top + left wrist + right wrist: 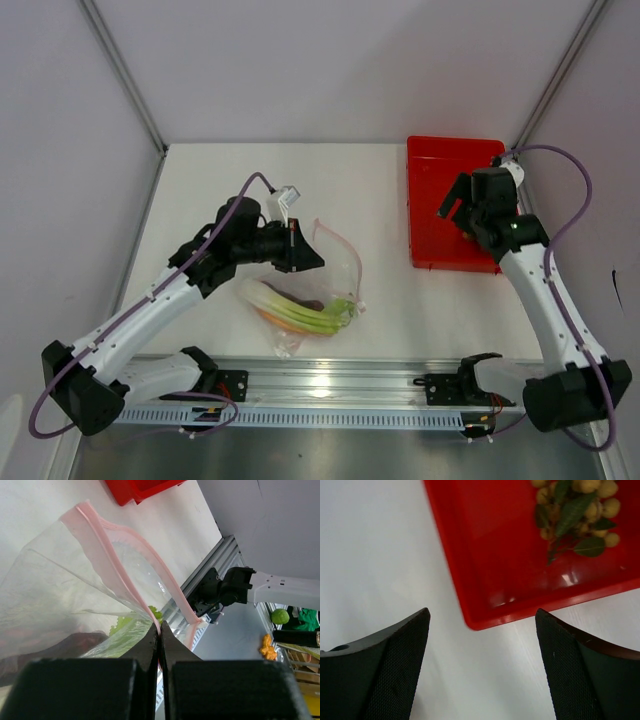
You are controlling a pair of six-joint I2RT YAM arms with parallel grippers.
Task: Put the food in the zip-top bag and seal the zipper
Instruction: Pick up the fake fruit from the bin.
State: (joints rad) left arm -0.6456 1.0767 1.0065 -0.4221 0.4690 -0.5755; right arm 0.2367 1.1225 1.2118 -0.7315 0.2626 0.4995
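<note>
**Inspector:** State of the pincers?

**Assessor:** The left gripper point(160, 630) has its jaws pressed together on the thin pink-red zipper strip point(127, 580) of the clear plastic zip-top bag point(340, 265), holding the mouth lifted. The right gripper point(482, 615) has its jaws wide apart and holds nothing, above the near rim of the red plastic tray point(470, 555).

**Inspector:** And the food?

**Assessor:** The white-and-green leek stalk point(300, 315) and the dark-red wedge point(70, 647) lie inside the bag. The bunch of small yellow-green grapes point(575, 500) lies in the tray, ahead and right of the right fingers. That arm is judged the nearer.
</note>
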